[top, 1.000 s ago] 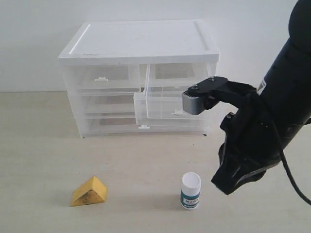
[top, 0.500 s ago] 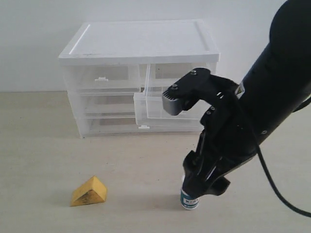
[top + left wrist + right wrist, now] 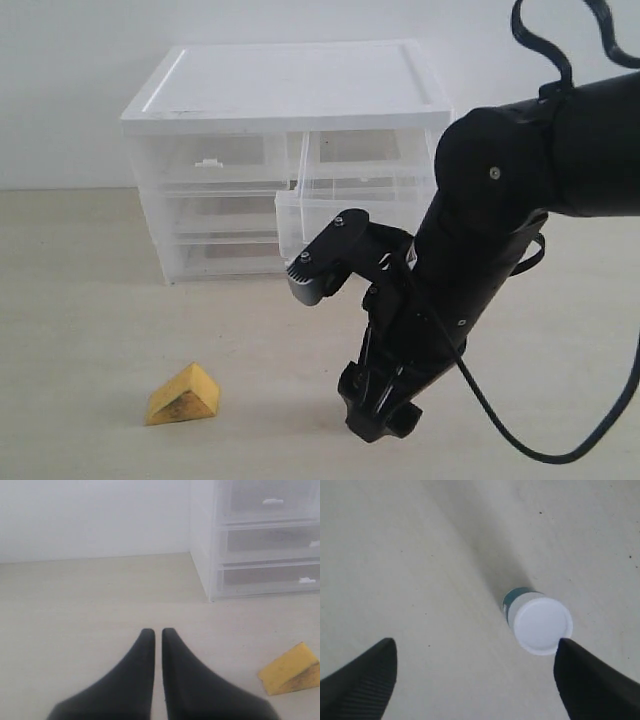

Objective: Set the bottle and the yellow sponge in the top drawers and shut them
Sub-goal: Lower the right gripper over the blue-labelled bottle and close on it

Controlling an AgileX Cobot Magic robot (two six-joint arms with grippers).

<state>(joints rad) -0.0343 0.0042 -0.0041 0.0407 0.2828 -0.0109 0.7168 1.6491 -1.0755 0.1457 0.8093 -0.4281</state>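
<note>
My right pincer point(image 3: 475, 680) is spread wide and points down close over the worktop point(image 3: 90, 300), gripping nothing. In the right wrist view the bottle point(image 3: 540, 622) stands upright between the two fingers, its white cap facing the camera and a band of teal label showing beneath it. It sits far off centre, right up against one fingertip point(image 3: 570, 652); I cannot tell whether they touch. The other finger is well clear of it. In the exterior view the black right arm point(image 3: 500, 200) bends down in front of the spot where the bottle stands, so I cannot see the bottle there. Behind the arm stands the white-topped cabinet point(image 3: 285, 90). Its top right drawer point(image 3: 320, 215) is pulled out towards me and looks empty where I can see into it. The top left drawer point(image 3: 215, 160) is pushed in flush, its small white handle showing. The yellow sponge point(image 3: 183, 395) lies on the worktop well to the left of the right pincer and out in front of the cabinet, its smudged face towards the camera. My left pincer point(image 3: 154, 632) is pressed together, only a thin slit between its fingers, and holds nothing. It hangs above bare worktop, with the sponge off to one side and the cabinet beyond.
</note>
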